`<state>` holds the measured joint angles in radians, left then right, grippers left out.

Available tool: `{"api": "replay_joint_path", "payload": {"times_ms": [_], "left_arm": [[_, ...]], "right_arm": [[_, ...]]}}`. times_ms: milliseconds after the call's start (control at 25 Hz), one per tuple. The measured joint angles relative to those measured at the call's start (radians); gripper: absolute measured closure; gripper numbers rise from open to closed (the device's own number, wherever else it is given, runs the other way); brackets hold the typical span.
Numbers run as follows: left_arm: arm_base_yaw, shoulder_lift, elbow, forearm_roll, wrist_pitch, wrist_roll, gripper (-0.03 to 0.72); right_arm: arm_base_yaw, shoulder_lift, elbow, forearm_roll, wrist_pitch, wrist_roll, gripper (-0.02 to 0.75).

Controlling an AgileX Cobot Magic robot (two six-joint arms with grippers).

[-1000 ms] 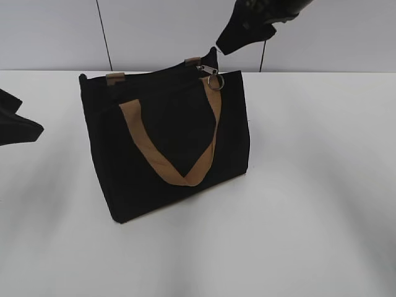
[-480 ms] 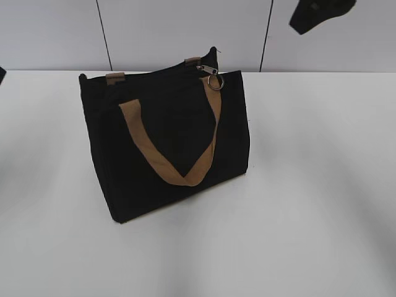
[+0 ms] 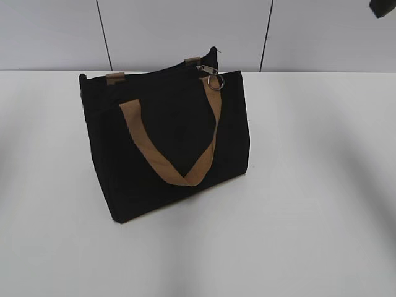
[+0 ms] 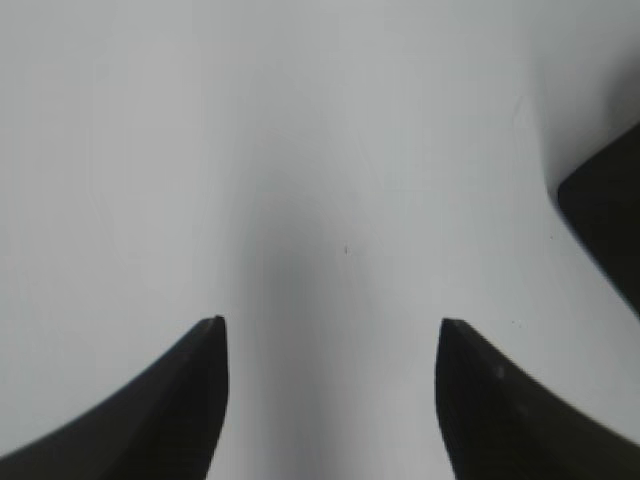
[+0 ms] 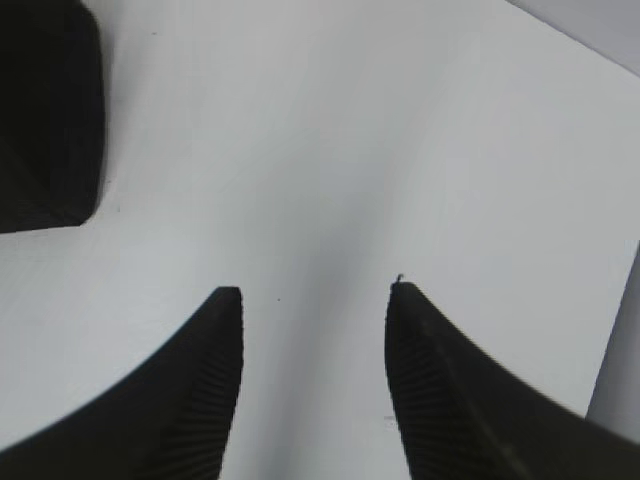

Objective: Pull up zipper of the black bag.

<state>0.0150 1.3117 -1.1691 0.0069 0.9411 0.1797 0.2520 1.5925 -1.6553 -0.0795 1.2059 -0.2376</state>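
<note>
The black bag (image 3: 167, 148) is seen standing upright on the white counter (image 3: 309, 204), left of centre in the exterior view, with one tan strap handle (image 3: 167, 158) draped down its front face. The zipper (image 3: 212, 77), a small silver pull with a round ring, is found at the right end of the bag's top edge, beside a tan tab (image 3: 193, 61). The left hand (image 4: 330, 330) is shown with its fingers apart above bare counter, nothing held between them. The right hand (image 5: 313, 295) is likewise held apart and empty, a corner of the bag visible at the upper left of its wrist view.
</note>
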Motion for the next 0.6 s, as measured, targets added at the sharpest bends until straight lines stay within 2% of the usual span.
{"api": "replay_joint_path", "payload": {"times_ms": [160, 440, 600], "left_arm": [[0.000, 0.000, -0.040, 0.006, 0.083, -0.062, 0.202], [0.000, 0.000, -0.044, 0.005, 0.187, -0.075, 0.202], [0.000, -0.002, -0.044, -0.007, 0.243, -0.076, 0.203]], "right_arm": [[-0.098, -0.026, 0.000, 0.033, 0.003, 0.045, 0.377], [-0.256, -0.079, 0.000, 0.103, 0.007, 0.048, 0.374], [-0.297, -0.146, 0.001, 0.164, 0.008, -0.008, 0.374]]}}
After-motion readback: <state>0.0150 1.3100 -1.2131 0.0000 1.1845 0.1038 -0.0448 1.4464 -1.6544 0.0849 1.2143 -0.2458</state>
